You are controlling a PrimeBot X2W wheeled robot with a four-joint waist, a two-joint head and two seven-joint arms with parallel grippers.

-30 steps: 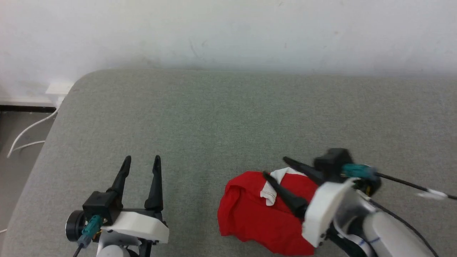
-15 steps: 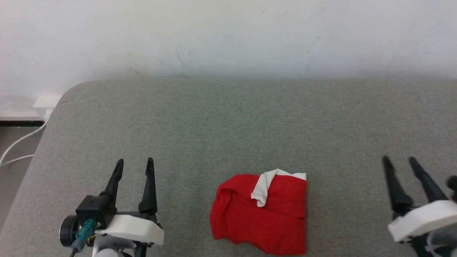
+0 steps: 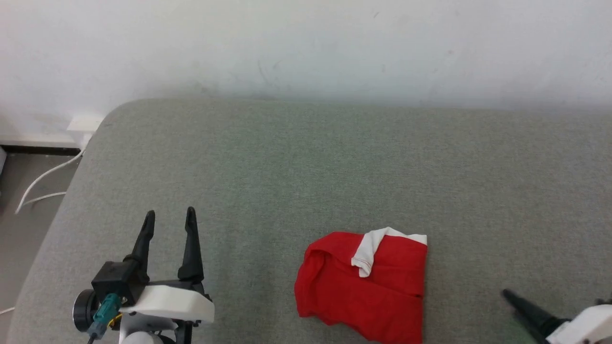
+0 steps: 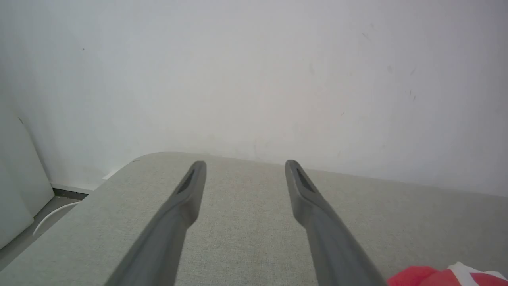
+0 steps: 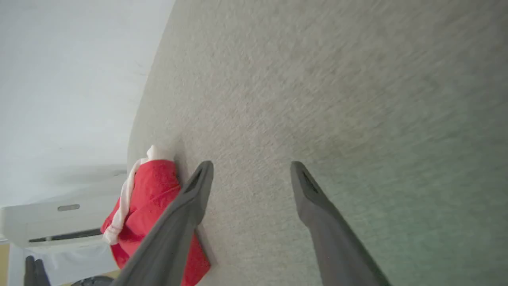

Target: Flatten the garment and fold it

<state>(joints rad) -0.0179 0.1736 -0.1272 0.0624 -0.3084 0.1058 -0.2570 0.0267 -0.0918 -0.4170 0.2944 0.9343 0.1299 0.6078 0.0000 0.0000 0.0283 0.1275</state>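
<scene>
The garment [image 3: 368,286] is a red pair of shorts lying in a compact, roughly square bundle on the grey padded surface [image 3: 306,167], with a white band turned over at its top edge. My left gripper [image 3: 170,213] stands open at the lower left, well to the left of the cloth and holding nothing. In the left wrist view, the left gripper [image 4: 245,163] points at the wall, with the garment [image 4: 436,276] at the bottom right corner. In the right wrist view, my right gripper [image 5: 251,165] is open and empty over bare surface, and the garment [image 5: 147,206] lies beside it.
A white wall [image 3: 306,43] runs along the far edge of the surface. The surface's rounded left corner [image 3: 103,119] drops to a floor with white cables [image 3: 43,179]. Bare grey surface spreads behind and to both sides of the cloth.
My right gripper has left the garment and drawn back to the right and down to the picture's lower right corner. The garment lies free. The left gripper has barely moved; the camera shifted a little.
</scene>
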